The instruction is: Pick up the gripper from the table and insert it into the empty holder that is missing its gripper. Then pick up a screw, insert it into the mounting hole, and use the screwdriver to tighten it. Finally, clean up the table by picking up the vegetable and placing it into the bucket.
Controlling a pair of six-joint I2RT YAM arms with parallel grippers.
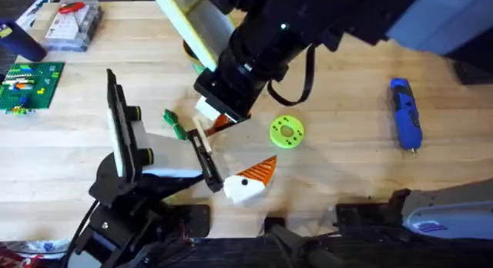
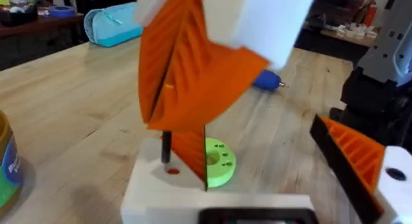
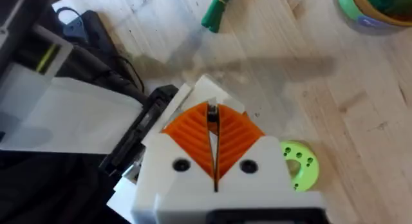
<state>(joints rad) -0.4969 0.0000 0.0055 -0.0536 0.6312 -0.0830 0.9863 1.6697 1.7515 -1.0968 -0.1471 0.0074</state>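
Right hand (image 3: 212, 130): orange ribbed pads (image 3: 241, 130) pressed narrow, almost meeting; a thin dark pin (image 3: 211, 112) is pinched between the tips; too small to tell what it is. In the overhead view this hand reaches across the middle and hangs low over the tabletop (image 1: 347, 145), just beside the left hand (image 1: 202, 145). The left wrist view catches it large and blurred close ahead, the pin pointing down at a white block at that view's bottom edge.

Left hand: cannot tell whether open or closed; it lies low, near the tabletop's front edge.

Gripper (image 1: 250, 179): mounted on the left hand, white block toward the front, orange wedge pointing away; it is one of that hand's fingers.

Vegetable (image 1: 176, 123): flat on the wood behind the left hand; apart from both hands.

Lime disc (image 1: 286, 132): on the tabletop just right of the right hand.

Screwdriver (image 1: 406, 114): lying far right, tip toward the front, well apart from everything else.

Bucket (image 3: 376, 5): cut off at the right wrist view's edge, green band and a bit of yellow showing; in the overhead view the right arm covers most of it.
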